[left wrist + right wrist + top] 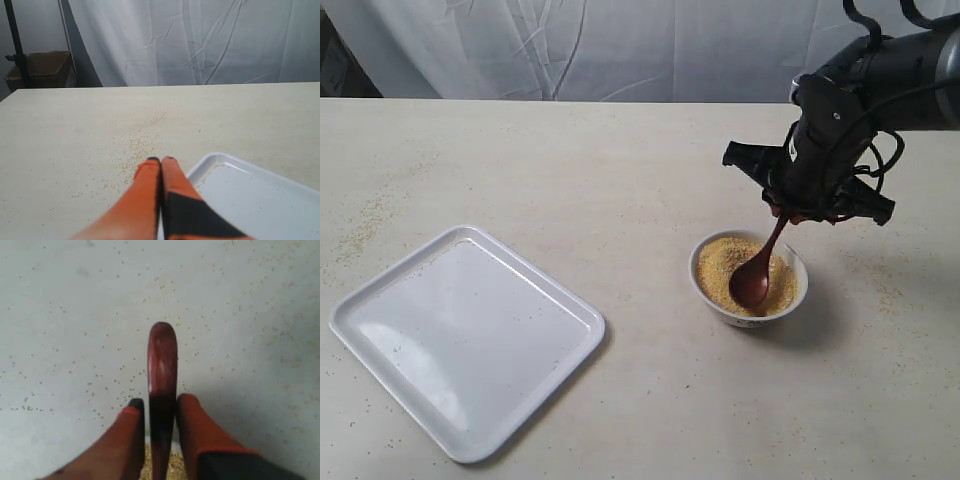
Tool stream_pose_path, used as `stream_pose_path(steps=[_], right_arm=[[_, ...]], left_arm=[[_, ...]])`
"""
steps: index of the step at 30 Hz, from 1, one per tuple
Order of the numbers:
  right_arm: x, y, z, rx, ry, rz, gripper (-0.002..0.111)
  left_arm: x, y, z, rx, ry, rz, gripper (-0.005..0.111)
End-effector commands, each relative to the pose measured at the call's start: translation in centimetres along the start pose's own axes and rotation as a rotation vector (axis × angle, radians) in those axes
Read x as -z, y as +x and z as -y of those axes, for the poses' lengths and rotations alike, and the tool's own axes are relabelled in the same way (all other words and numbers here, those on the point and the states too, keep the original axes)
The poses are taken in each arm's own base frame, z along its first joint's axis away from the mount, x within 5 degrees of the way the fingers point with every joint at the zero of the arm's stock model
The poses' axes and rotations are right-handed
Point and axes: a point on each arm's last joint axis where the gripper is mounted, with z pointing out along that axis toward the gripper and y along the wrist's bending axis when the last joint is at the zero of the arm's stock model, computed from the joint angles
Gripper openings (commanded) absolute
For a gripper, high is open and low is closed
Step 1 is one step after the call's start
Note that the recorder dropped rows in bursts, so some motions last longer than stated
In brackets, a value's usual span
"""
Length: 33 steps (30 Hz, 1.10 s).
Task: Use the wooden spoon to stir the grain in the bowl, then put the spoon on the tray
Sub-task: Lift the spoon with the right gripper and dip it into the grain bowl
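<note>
The small white bowl (748, 312) stands right of centre, filled with yellow grain (722, 262). The dark reddish-brown wooden spoon (756, 275) leans in it, scoop down in the grain, handle rising toward my right gripper (782, 212), which is slightly open round the handle above the bowl. In the right wrist view the handle end (162, 357) sticks out between the orange fingers (131, 437), with grain (175, 463) showing below. The white tray (470, 340) lies at the front left with nothing on it. My left gripper (160, 161) is shut and holds nothing, high above the table.
Loose grains (137, 147) are scattered on the pale table (570, 170) near the tray and round the bowl. A white cloth backdrop (620, 45) hangs behind the table. A cardboard box (42, 67) stands beyond the far edge.
</note>
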Motion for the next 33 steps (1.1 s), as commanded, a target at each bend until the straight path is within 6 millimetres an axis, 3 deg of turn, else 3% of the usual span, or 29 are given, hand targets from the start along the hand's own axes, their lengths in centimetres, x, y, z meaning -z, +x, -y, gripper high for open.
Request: stream_pose_path(steps=[1, 6, 9, 12, 14, 15, 18, 21, 23, 24, 26, 29, 31, 33], right_arm=[[0.0, -0.5, 0.1, 0.020, -0.018, 0.044, 0.041], [0.2, -0.4, 0.3, 0.014, 0.004, 0.028, 0.044], [1.5, -0.6, 0.6, 0.116, 0.009, 0.037, 0.041], [3.6, -1.5, 0.8, 0.272, -0.039, 0.102, 0.025], [5.1, -2.4, 1.0, 0.396, -0.084, 0.172, 0.004], [5.7, -2.8, 1.0, 0.426, -0.117, 0.213, 0.000], [8.6, -3.7, 2.4, 0.393, -0.399, 0.507, -0.001], [9.0, -0.9, 4.8, 0.238, -0.688, 0.708, -0.001], [7.9, 1.0, 6.7, 0.028, -0.916, 0.743, -0.001], [6.1, 1.7, 7.8, -0.068, -0.974, 0.638, -0.001], [3.1, 1.7, 8.8, -0.054, -0.984, 0.380, -0.001], [-0.5, -1.7, 11.4, -0.058, -1.015, 0.033, -0.001], [-2.8, -3.8, 13.3, -0.069, -0.963, -0.090, 0.002], [-4.9, -4.5, 14.0, -0.120, -0.936, -0.131, 0.019]], left_arm=[[0.0, 0.1, 0.0, 0.001, -0.001, 0.005, 0.000], [0.0, 0.1, 0.0, 0.001, -0.001, 0.005, 0.000], [0.0, 0.1, 0.0, 0.001, -0.001, 0.005, 0.000], [0.0, 0.1, 0.0, 0.001, -0.001, 0.005, 0.000], [0.0, 0.1, 0.0, 0.001, -0.001, 0.005, 0.000], [0.0, 0.1, 0.0, 0.001, -0.001, 0.005, 0.000], [0.0, 0.1, 0.0, 0.001, -0.001, 0.005, 0.000], [0.0, 0.1, 0.0, 0.001, -0.001, 0.005, 0.000], [0.0, 0.1, 0.0, 0.001, -0.001, 0.005, 0.000], [0.0, 0.1, 0.0, 0.001, -0.001, 0.005, 0.000], [0.0, 0.1, 0.0, 0.001, -0.001, 0.005, 0.000], [0.0, 0.1, 0.0, 0.001, -0.001, 0.005, 0.000], [0.0, 0.1, 0.0, 0.001, -0.001, 0.005, 0.000], [0.0, 0.1, 0.0, 0.001, -0.001, 0.005, 0.000]])
